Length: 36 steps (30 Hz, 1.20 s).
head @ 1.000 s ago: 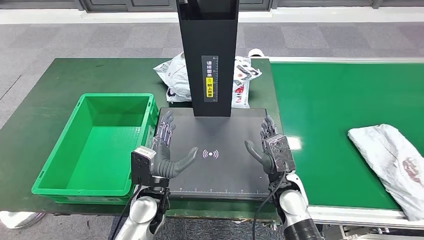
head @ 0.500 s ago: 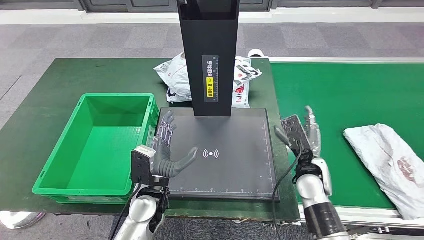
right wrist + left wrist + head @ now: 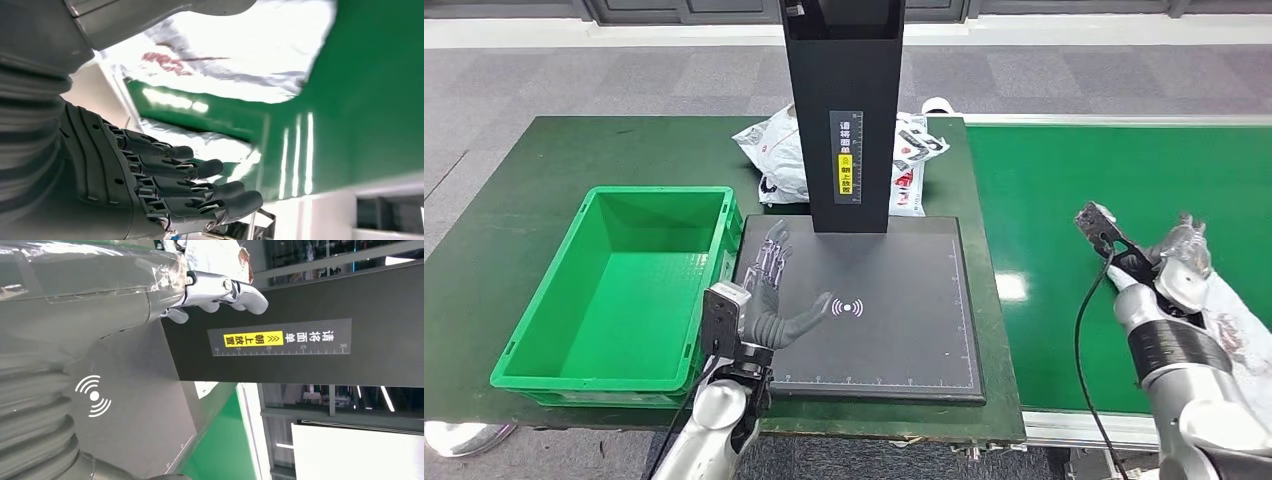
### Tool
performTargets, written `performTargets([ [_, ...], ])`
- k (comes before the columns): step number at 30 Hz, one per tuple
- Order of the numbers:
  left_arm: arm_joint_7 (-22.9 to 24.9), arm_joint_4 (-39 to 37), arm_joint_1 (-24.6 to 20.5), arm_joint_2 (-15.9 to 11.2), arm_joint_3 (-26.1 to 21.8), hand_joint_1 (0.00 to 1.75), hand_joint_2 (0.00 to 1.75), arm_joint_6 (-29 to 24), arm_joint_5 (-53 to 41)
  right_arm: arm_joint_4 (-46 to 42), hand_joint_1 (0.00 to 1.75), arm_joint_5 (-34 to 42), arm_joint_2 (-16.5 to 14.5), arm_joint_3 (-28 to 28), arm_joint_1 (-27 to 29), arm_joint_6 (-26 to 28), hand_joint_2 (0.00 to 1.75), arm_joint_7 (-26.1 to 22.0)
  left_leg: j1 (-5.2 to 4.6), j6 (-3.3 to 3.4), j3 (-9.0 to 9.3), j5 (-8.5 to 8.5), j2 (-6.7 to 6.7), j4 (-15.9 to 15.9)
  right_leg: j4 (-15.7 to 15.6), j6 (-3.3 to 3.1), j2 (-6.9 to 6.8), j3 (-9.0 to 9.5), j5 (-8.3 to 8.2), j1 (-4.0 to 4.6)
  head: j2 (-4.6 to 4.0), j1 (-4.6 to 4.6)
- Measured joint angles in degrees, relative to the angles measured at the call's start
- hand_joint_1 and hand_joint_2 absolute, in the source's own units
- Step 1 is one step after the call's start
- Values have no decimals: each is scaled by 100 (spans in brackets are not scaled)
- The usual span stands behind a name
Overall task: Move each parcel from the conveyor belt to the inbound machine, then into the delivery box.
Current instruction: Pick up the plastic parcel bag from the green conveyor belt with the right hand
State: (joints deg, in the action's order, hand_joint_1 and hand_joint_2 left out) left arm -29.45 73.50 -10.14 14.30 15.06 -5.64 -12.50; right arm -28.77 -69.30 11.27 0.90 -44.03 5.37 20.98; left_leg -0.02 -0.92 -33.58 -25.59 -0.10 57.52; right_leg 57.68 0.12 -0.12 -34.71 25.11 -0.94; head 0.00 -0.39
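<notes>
A crumpled white-grey parcel (image 3: 1236, 325) with a red mark lies on the green conveyor belt (image 3: 1074, 200) at the far right. My right hand (image 3: 1176, 262) hovers at the parcel's left end with its fingers (image 3: 192, 186) stretched out and nothing in them; the parcel (image 3: 225, 55) lies beneath the hand. My left hand (image 3: 771, 288) is spread open above the left side of the inbound machine's black platform (image 3: 904, 300), beside the wireless symbol (image 3: 93, 396). The green delivery box (image 3: 614, 285) stands to the left, with nothing in it.
The machine's black column (image 3: 844, 110) rises at the back of the platform and carries a yellow label (image 3: 280, 337). White parcels (image 3: 774, 150) lie behind the column on the dark green table (image 3: 514, 200). The belt's white front rail (image 3: 1084, 428) runs on my right.
My right arm has swung from the platform's right side out over the belt to the parcel's left end. My left hand has shifted slightly right over the platform.
</notes>
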Motion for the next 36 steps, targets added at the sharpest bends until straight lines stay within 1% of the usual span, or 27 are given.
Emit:
performTargets([
  [6,-2,-142,-93,2,0,0,175,4,1,360,0,-82,115,6,-196,-145,175,28,0,0,0,0,1,-1,0,0,3,-1,1,1,0,0],
  [10,-3,-254,-157,2,0,0,175,14,29,509,0,-255,173,26,-249,-586,175,14,1,2,-1,1,0,0,0,0,1,0,0,0,0,1],
  [12,-4,-317,-194,2,0,0,175,14,49,568,0,-295,203,37,-264,-721,175,-39,1,3,-1,2,0,0,0,1,0,0,0,-2,0,1],
  [19,-6,-447,-235,2,0,0,175,14,70,658,0,-312,253,54,-295,-755,175,-47,0,4,-2,2,0,0,0,2,0,-1,0,-3,0,1],
  [22,-14,-486,-254,2,0,0,175,14,85,686,0,-330,263,59,-303,-862,175,-107,0,4,-1,2,0,0,0,2,0,-1,0,-3,0,0],
  [25,-64,-548,-309,-3,0,0,175,8,121,729,0,-381,291,88,-304,-1195,175,-347,0,4,-1,2,0,0,0,2,0,-1,0,-3,0,0],
  [28,-177,-676,-393,-23,0,0,175,-15,213,779,0,-406,361,208,-249,-1615,175,-798,0,4,-1,2,0,0,0,2,-1,-1,0,-2,0,0],
  [30,-233,-752,-412,-40,0,0,175,-21,269,794,0,-412,393,277,-144,-1743,175,-1033,1,4,-1,2,-1,0,0,2,-1,-1,0,-2,0,1],
  [32,-263,-817,-433,-55,0,0,175,-22,311,807,0,-432,408,356,-20,-1837,175,-1160,1,5,-2,1,-1,0,0,2,-1,-1,0,-3,0,1],
  [36,-251,-946,-557,-64,0,0,175,-36,379,854,0,-459,412,564,183,-2066,175,-1262,1,7,-2,0,-1,0,0,2,-1,-1,0,-2,0,1],
])
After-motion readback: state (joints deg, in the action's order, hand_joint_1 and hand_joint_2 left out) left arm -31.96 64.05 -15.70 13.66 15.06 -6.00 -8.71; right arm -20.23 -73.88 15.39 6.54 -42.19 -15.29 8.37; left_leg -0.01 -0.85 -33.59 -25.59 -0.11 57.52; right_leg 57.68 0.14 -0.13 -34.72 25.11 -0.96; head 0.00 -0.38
